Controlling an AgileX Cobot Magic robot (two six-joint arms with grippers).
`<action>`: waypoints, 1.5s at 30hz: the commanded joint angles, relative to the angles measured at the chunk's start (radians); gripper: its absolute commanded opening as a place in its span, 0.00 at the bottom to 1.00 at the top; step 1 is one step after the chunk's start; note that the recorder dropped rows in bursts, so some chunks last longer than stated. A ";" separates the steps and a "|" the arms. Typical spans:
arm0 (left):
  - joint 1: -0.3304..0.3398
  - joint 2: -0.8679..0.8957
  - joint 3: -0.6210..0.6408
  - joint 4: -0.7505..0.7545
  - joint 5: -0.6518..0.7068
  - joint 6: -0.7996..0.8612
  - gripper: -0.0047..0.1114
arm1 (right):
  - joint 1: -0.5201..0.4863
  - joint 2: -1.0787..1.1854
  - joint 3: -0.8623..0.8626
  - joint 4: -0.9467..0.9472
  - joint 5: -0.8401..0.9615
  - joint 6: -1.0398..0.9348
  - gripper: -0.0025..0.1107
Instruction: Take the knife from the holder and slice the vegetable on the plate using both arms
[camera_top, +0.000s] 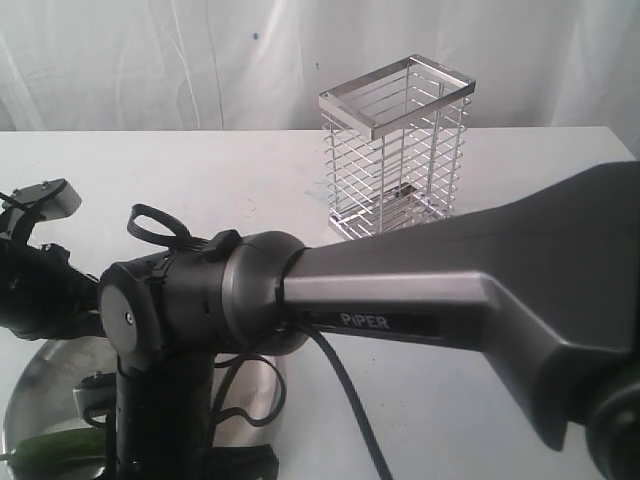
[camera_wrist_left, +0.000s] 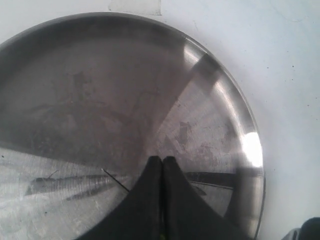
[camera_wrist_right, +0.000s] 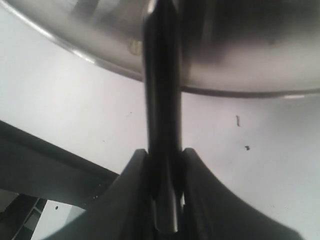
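Your right gripper (camera_wrist_right: 164, 154) fingers clamp knife (camera_wrist_right: 162, 90), slim and dark, reaching across plate (camera_wrist_right: 235, 75) rim. Your left gripper (camera_wrist_left: 161, 162) fingers pressed together over plate. White table (camera_top: 200, 190) lies open around rim. Vegetable (camera_top: 55, 450), glossy green, lies on plate near edge. Holder (camera_top: 395, 150) stands well apart at table's back.

A flat white bench (camera_top: 200, 180) is backed by a wrinkled white cloth backdrop (camera_top: 150, 60); small dark specks (camera_wrist_right: 238, 120) are scattered on the bench surface.
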 joint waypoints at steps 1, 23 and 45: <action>-0.002 -0.010 -0.003 -0.021 0.024 0.000 0.04 | -0.005 0.019 -0.007 0.059 0.005 -0.026 0.05; -0.002 -0.010 -0.003 0.021 0.066 0.000 0.04 | -0.009 0.058 -0.008 0.359 0.098 -0.235 0.05; -0.002 -0.010 -0.003 -0.014 0.097 -0.001 0.04 | -0.052 0.063 -0.012 0.368 0.119 -0.184 0.05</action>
